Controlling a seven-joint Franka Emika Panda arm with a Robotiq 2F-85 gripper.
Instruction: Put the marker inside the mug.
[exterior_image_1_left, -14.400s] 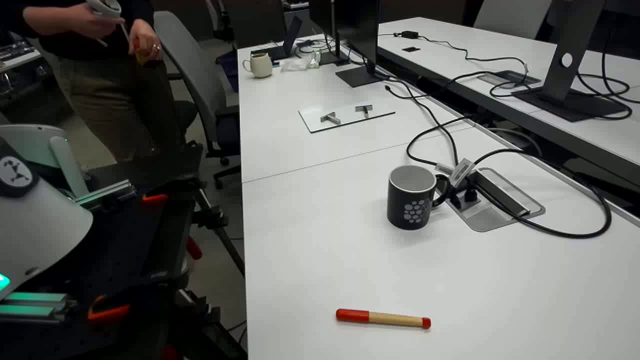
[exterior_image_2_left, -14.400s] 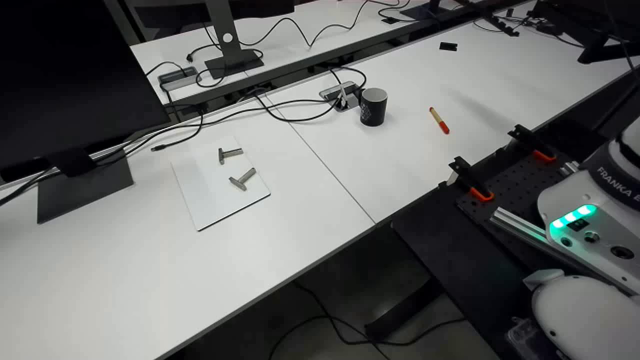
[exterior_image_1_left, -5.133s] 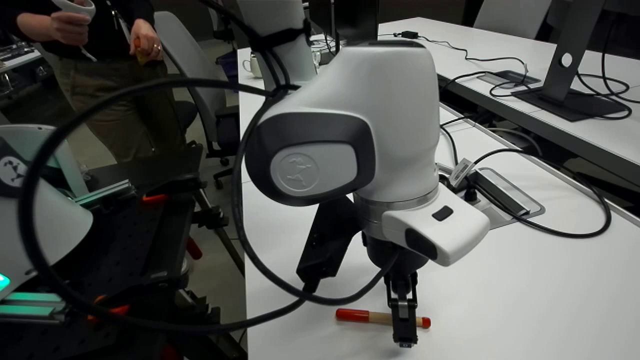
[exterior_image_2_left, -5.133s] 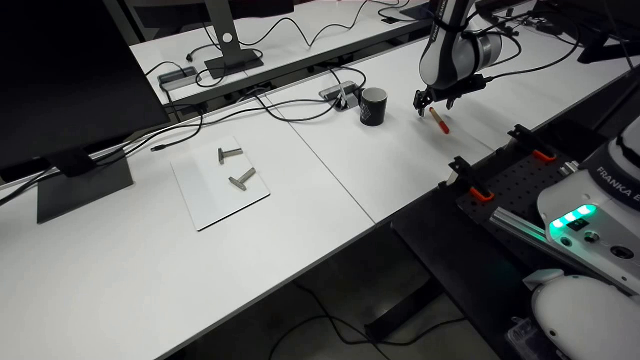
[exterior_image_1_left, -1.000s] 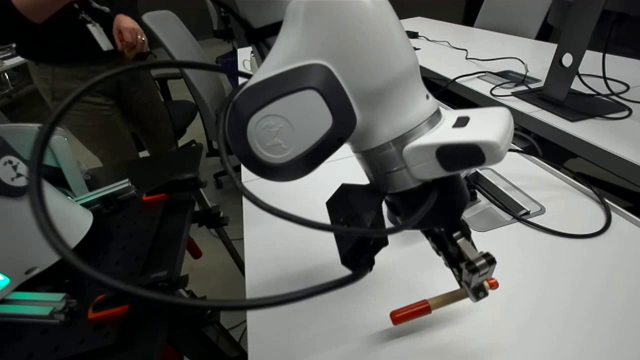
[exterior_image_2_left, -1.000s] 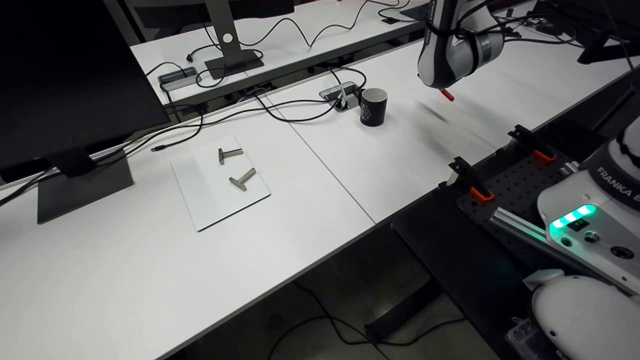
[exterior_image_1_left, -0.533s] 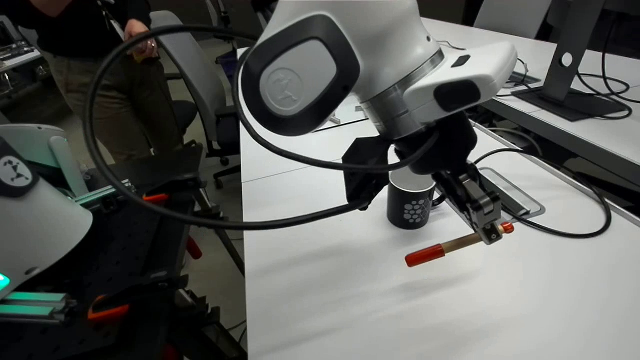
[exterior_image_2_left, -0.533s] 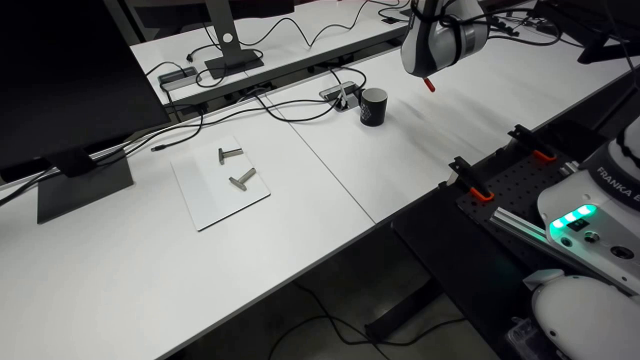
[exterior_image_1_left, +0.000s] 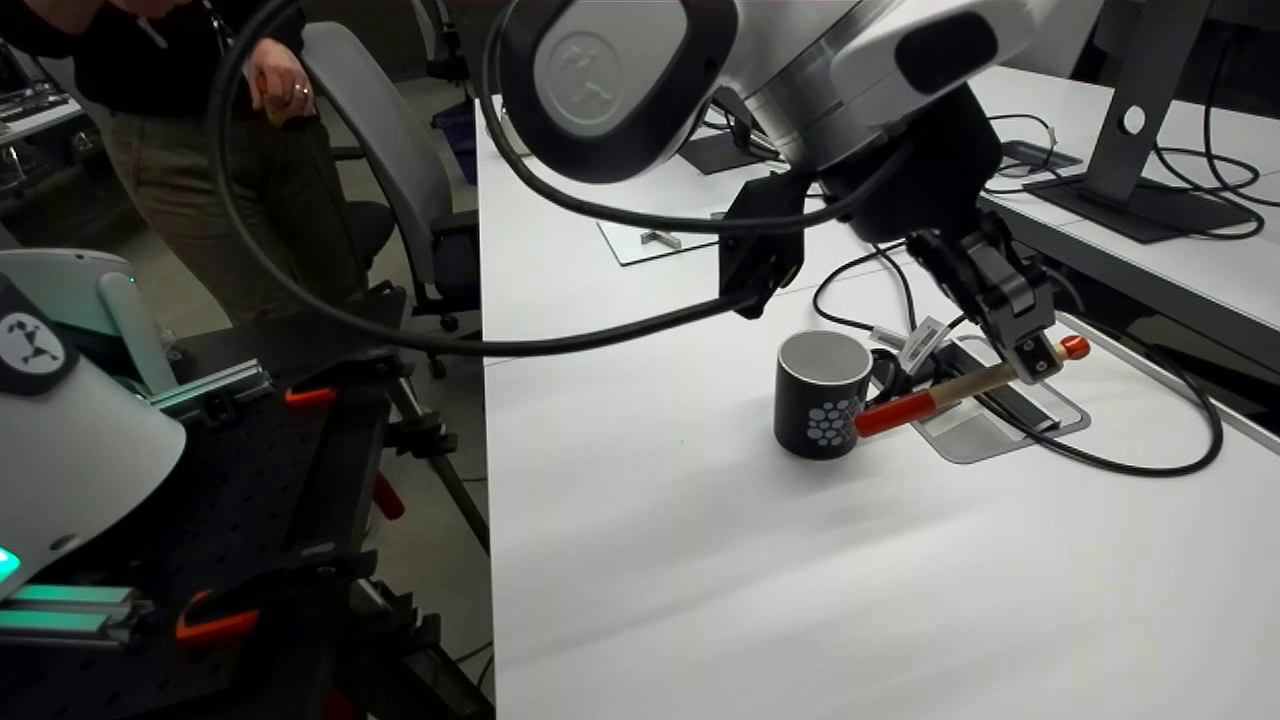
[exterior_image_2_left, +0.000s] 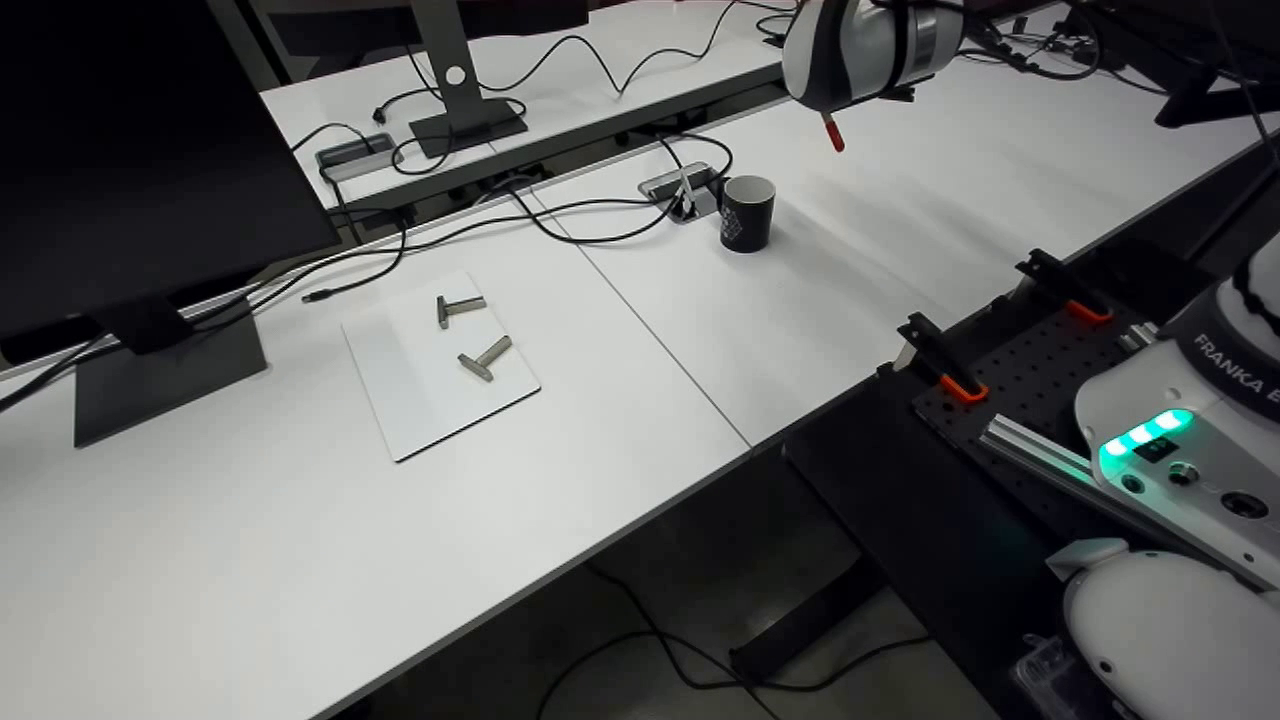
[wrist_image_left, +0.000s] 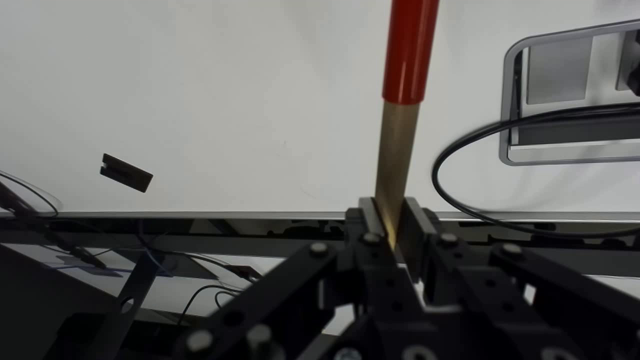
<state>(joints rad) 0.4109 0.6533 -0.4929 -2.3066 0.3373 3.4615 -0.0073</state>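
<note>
Slim red-and-tan stick marker (exterior_image_1_left: 968, 386) is held by the black-and-silver two-finger gripper (wrist_image_left: 393, 220): fingers clamped on the tan section near its short red tip. Marker is off the white tabletop (exterior_image_1_left: 640, 570), long red end sticking out from the fingers and sloping down.

Glossy black mug with pale dot print (exterior_image_1_left: 812, 402) stands upright, below and left of the gripper in an exterior view. Red end just overlaps it by sight line there; in an exterior view the mug (exterior_image_2_left: 747, 215) and red end (exterior_image_2_left: 835, 136) are apart.

Handling, my guess: light, stiff, hard to break. Smooth round barrel, so likely to slip or pivot if knocked. Grip is well off-centre: good for this job, most of the length is free to go in red end first and fingers should clear the rim. Downside is a long lever; any rim contact would probably swing it. If regripping, same spot on the tan, square to the barrel; not mid-barrel.

Next: over the mouth, tip red end steeper, then lower.
</note>
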